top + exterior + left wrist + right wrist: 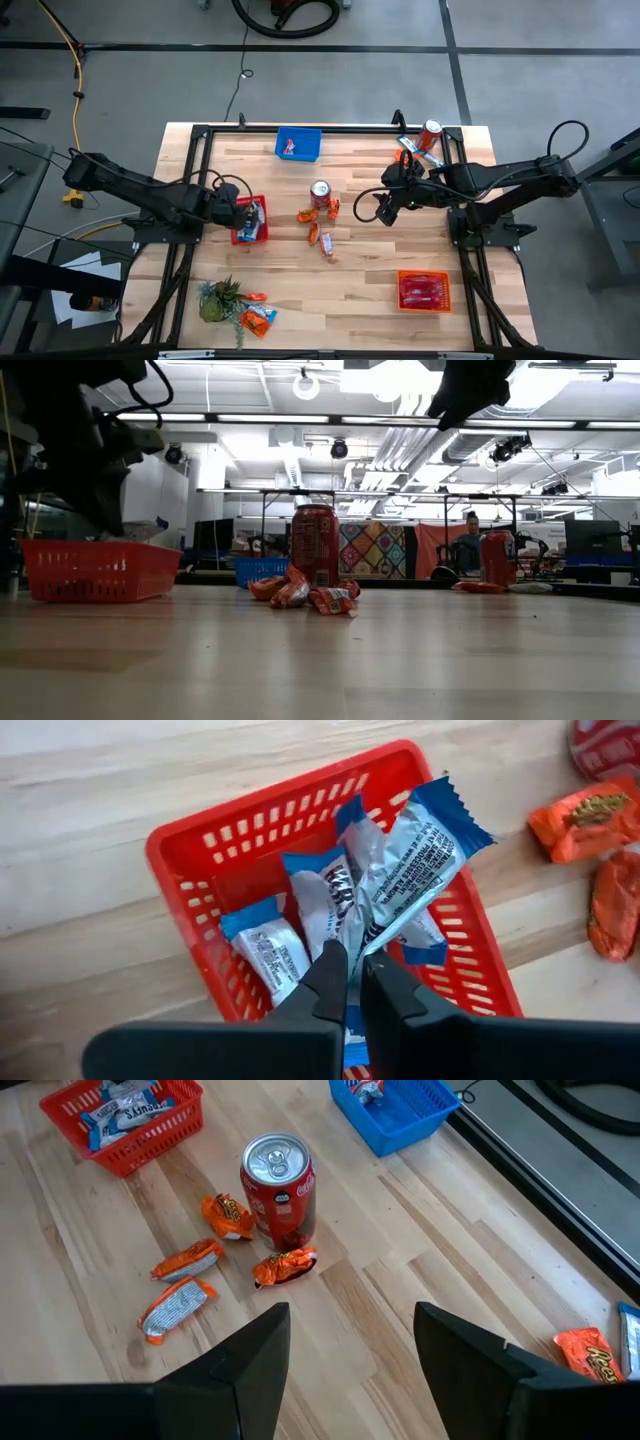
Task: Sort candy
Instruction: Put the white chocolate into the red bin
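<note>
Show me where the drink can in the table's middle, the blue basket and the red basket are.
drink can (278,1190): right wrist view, its side.
blue basket (311,149): high view, its right wall.
red basket (212,836): left wrist view, its far wall.

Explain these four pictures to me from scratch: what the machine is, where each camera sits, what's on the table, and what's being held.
This is a two-armed robot at a wooden table, sorting wrapped candy into small baskets. One picture looks straight down from above, one looks level across the tabletop, and two come from cameras on the arms' wrists.

The left end effector is shut on a blue-and-white candy, holding it over the red basket, which already contains similar packets. The right end effector is open and empty, above bare table near the drink can.

Loose orange candies lie around that can. There is also a blue basket, an orange basket, a second can and a small plant.
</note>
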Robot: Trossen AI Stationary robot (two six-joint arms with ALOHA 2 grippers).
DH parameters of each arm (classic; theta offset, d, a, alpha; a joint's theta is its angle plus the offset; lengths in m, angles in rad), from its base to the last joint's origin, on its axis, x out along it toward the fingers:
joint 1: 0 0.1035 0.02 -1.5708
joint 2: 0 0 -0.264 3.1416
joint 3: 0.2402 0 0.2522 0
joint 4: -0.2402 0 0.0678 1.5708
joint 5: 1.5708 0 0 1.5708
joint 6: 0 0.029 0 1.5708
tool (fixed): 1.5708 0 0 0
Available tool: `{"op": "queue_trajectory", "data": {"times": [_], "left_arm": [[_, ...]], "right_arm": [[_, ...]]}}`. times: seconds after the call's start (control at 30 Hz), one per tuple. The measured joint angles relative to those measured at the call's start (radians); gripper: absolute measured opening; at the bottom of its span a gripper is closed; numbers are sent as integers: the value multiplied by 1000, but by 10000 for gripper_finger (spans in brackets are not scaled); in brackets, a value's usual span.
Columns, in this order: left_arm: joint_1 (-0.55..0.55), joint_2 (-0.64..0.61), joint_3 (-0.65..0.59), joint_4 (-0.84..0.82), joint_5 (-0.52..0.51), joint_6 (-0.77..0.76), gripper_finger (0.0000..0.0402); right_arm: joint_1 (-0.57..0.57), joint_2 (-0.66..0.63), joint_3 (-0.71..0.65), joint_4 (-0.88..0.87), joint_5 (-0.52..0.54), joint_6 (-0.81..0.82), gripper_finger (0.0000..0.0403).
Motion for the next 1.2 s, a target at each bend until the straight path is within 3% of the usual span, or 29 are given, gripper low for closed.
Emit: {"op": "queue_trajectory", "data": {"times": [0.3, 0.6, 1.2], "left_arm": [[0, 143, -38, 79, 110, -117, 0], [0, 187, -39, 113, 90, -105, 6], [1, -74, 41, 43, 19, -15, 111]], "right_arm": [[0, 0, 0, 1, 0, 0, 209], [0, 0, 0, 5, 0, 0, 209], [0, 0, 0, 0, -1, -19, 209]]}}
